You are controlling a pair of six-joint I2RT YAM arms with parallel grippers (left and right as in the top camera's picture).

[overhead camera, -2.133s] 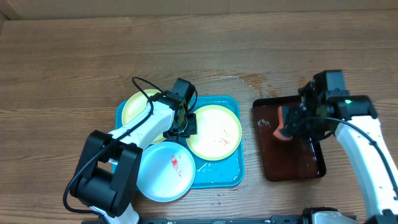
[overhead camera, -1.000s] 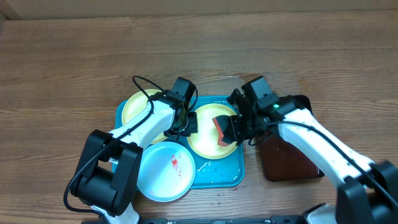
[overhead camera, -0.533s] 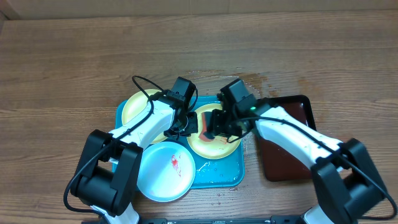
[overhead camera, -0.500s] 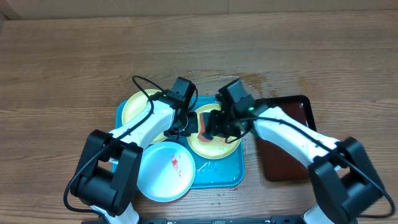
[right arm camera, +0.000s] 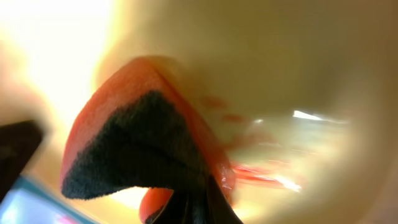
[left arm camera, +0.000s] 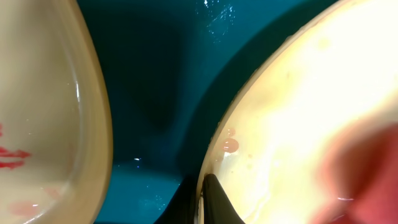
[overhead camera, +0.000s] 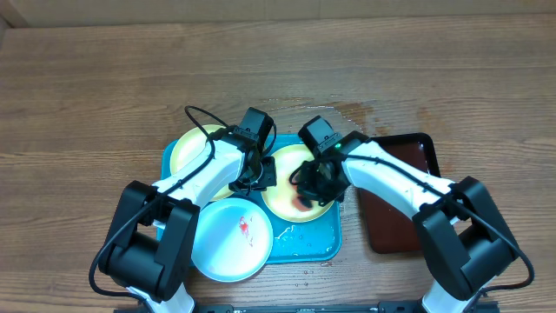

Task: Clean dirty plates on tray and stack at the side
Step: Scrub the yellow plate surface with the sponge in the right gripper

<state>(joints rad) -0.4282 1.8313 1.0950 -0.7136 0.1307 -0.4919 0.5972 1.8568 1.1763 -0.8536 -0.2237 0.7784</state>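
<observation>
The turquoise tray (overhead camera: 308, 248) holds three plates. A yellow-green plate (overhead camera: 193, 146) lies at its back left, and a blue-white plate (overhead camera: 228, 239) with a red smear at its front left. My left gripper (overhead camera: 261, 176) is shut on the left rim of the middle yellow-green plate (overhead camera: 282, 196); the left wrist view shows this rim pinch (left arm camera: 203, 200) on the plate (left arm camera: 298, 106). My right gripper (overhead camera: 314, 184) is shut on an orange sponge (overhead camera: 303, 203) with a dark scouring face (right arm camera: 134, 146). It presses the sponge on this plate (right arm camera: 286, 68) beside red smears (right arm camera: 261, 173).
A dark reddish-brown tray (overhead camera: 408, 222) with a black rim lies right of the turquoise tray, with wet patches on the wood behind it. In the left wrist view the front-left plate (left arm camera: 43, 124) shows red smears, and wet tray floor (left arm camera: 161, 81) lies between the plates.
My right arm carried the sponge from the brown tray leftwards over the turquoise tray and lowered it onto the middle plate. My left gripper kept its hold on the rim.
</observation>
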